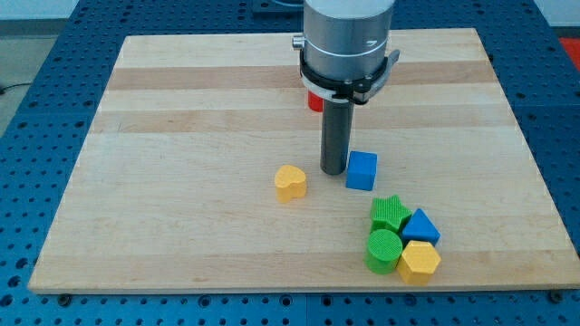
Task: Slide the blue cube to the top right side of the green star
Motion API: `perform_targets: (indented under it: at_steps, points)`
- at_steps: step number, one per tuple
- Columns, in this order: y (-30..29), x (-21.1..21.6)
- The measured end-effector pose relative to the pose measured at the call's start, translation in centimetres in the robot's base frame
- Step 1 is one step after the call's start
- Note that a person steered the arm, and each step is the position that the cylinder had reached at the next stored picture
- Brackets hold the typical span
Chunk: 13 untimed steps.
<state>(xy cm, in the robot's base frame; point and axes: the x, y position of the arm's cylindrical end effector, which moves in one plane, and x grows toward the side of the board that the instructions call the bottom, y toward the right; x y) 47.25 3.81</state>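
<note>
Task incomplete: the blue cube (362, 170) sits just behind and slightly left of the green star (390, 213), my tip (333, 170), a fingerless rod, just beside the cube's left face; a rightward slide remains.

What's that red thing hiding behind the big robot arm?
A red block peeks out behind the arm, toward the view's top. Only a small edge shows; the arm covers the rest, so its shape can't be told.
</note>
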Motion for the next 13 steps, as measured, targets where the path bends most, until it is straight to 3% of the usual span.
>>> perform_targets:
  at_steps: [2, 3, 6, 9, 13]
  points:
    - [-1.2, 4.6]
    - [2.6, 4.9]
    - [9.4, -0.9]
    - [8.4, -3.5]
    - [8.3, -3.6]
